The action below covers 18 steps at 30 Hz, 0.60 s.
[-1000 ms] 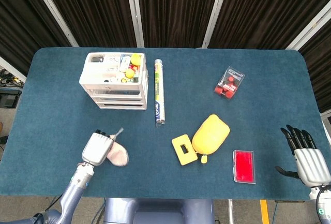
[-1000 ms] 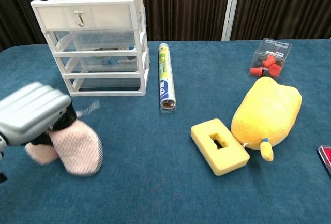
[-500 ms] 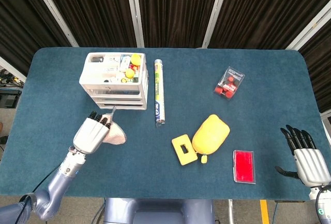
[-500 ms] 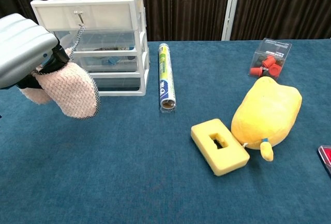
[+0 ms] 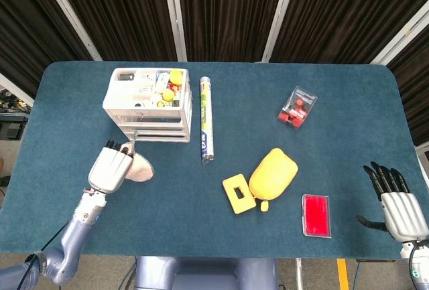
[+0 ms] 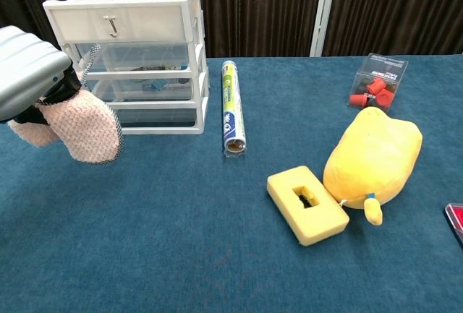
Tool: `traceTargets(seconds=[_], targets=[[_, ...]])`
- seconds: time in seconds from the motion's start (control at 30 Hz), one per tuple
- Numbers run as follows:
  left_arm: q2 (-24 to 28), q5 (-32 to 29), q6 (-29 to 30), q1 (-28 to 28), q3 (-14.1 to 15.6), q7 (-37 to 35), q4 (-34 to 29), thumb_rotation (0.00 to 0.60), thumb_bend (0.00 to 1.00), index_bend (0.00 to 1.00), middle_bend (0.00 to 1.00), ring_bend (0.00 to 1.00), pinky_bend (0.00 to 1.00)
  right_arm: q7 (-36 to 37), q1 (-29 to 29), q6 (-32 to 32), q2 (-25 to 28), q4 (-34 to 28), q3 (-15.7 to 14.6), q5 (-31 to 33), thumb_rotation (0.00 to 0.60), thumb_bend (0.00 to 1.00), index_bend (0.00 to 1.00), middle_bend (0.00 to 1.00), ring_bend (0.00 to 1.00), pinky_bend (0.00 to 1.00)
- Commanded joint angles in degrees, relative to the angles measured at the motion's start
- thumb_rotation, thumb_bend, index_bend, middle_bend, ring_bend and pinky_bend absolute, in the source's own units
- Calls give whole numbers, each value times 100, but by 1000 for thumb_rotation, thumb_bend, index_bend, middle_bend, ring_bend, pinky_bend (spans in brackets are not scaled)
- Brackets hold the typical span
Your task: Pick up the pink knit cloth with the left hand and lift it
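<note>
Left hand (image 5: 111, 168) clamped around pink knit cloth (image 6: 82, 127), held clear of the counter (image 5: 268, 102) just in front of the white drawer unit (image 5: 149, 104). Right hand (image 5: 397, 202) far right of the drawer unit, fingers spread, holding nothing.

- left hand (image 6: 27, 74): cut off by the left edge in chest view; the back shell shows, fingers partly hidden behind it and the cloth
- pink knit cloth (image 6: 76, 125): upper part tucked under the hand, grip contact can't be seen; in head view partly covered by the hand
- right hand (image 5: 395, 199): wrist cut by the bottom-right corner in head view; outside the chest frame
- red case (image 6: 456, 219): only a sliver at the right edge of chest view
- drawer unit (image 5: 149, 104): items in the top tray too small to identify
- clear box (image 5: 297, 108): red contents too small to tell
- roll (image 5: 206, 119): label print unreadable
</note>
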Motion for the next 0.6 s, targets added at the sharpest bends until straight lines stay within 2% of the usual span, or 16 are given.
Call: traceTargets(seconds=[0.03, 0.23, 0.6], targets=[[-7, -72, -29, -16, -42, 157, -10, 600, 629, 938, 773, 674, 609, -8, 3, -2, 0, -2, 2, 0, 600, 1, 0, 0, 0, 0], [91, -187, -129, -112, -145, 639, -204, 600, 630, 941, 773, 675, 609, -8, 3, -6, -3, 0, 0, -1, 600, 1, 0, 0, 0, 0], [113, -258, -184, -274, -277, 808, -259, 600, 631, 942, 774, 676, 610, -4, 2, -6, 4, -2, -2, -5, 600, 1, 0, 0, 0, 0]])
